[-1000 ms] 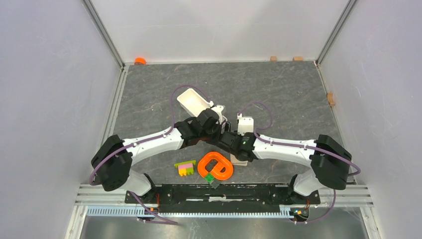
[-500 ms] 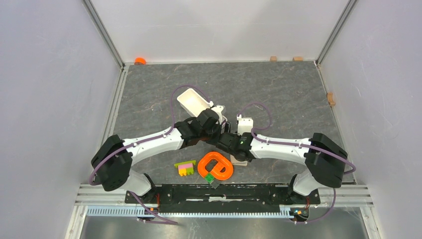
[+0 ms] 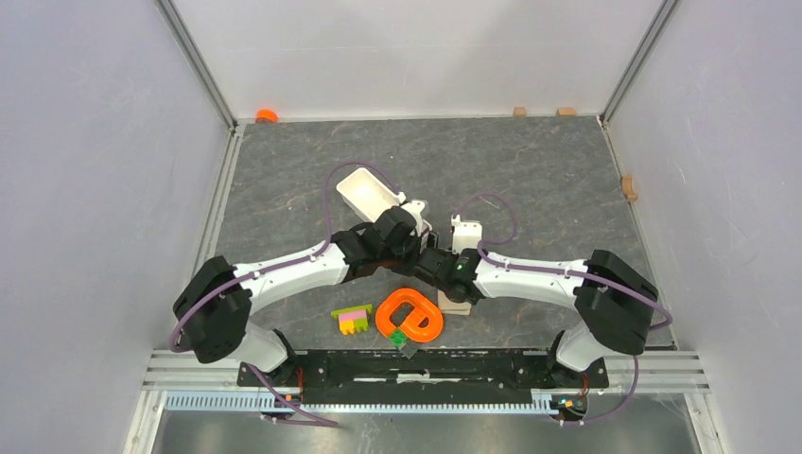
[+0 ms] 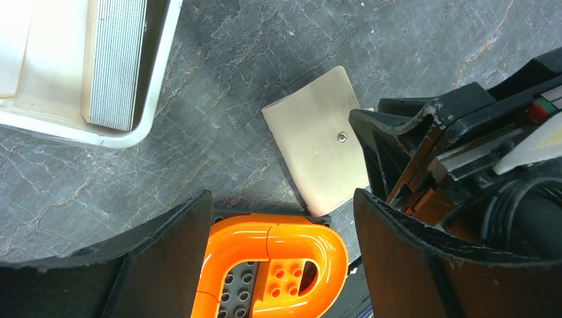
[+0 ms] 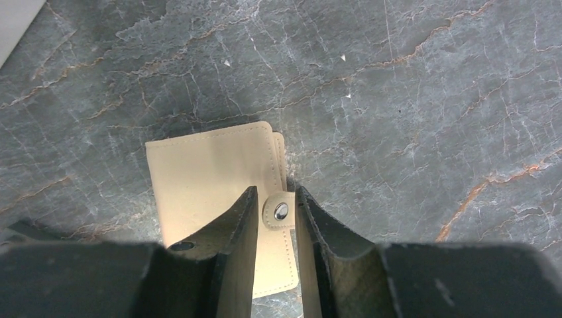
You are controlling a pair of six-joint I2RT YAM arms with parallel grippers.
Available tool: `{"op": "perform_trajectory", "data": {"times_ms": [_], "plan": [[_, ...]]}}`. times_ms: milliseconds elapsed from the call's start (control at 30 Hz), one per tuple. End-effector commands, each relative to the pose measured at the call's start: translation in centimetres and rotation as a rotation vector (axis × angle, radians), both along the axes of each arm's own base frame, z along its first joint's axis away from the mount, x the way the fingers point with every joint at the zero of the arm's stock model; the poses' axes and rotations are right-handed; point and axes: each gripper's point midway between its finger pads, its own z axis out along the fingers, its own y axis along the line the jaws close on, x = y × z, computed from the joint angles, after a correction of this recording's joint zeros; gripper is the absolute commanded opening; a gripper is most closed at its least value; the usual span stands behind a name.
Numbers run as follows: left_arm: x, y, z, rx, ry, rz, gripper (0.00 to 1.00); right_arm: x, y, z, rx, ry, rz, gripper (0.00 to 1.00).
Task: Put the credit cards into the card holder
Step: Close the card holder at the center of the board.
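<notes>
The beige card holder [image 5: 205,172] lies closed and flat on the dark stone table; it also shows under the left wrist camera [image 4: 318,139] and as a corner past the right arm [image 3: 458,305]. My right gripper [image 5: 276,193] is low over it, its jaws drawn narrow on either side of the clasp tab [image 5: 281,212] with its metal snap. My left gripper [image 4: 281,199] hangs open above the orange toy, its fingers wide apart with nothing between them, just short of the card holder. No light blue or orange-gold credit card shows in any view.
A white tray [image 3: 364,194] with a grey ribbed block [image 4: 116,63] lies behind the left gripper. An orange curved toy piece [image 3: 409,315] on a dark studded plate sits near the front edge, pink-yellow-green bricks [image 3: 353,319] to its left. Both arms crowd the table's middle.
The right arm has edged slightly left toward the left gripper. The left arm, the card holder and the toys have stayed put.
</notes>
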Motion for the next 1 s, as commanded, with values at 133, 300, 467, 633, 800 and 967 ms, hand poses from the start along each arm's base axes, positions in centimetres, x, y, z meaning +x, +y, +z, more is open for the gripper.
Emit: {"op": "perform_trajectory", "data": {"times_ms": [133,300,467,633,800,967], "plan": [[0.4,-0.5,1.9,-0.056,-0.029,0.017,0.84,0.3,-0.6,-0.6,-0.018,-0.010,-0.019,0.26],[0.4,-0.5,1.8,-0.054,-0.027,0.018,0.83,0.3,-0.4,-0.5,-0.011,-0.008,-0.015,0.19],[0.5,-0.4,1.8,-0.050,-0.032,0.020,0.83,0.1,-0.2,-0.2,0.006,-0.004,-0.008,0.00],[0.4,-0.5,1.6,-0.055,-0.018,0.018,0.83,-0.2,0.3,0.4,0.087,-0.029,0.040,0.00],[0.2,-0.2,0.5,-0.064,0.006,0.066,0.82,-0.5,1.2,1.0,0.244,-0.087,0.131,0.00],[-0.5,0.3,-3.1,-0.025,0.066,0.084,0.81,-0.5,2.1,1.3,0.391,-0.135,0.224,0.00]]}}
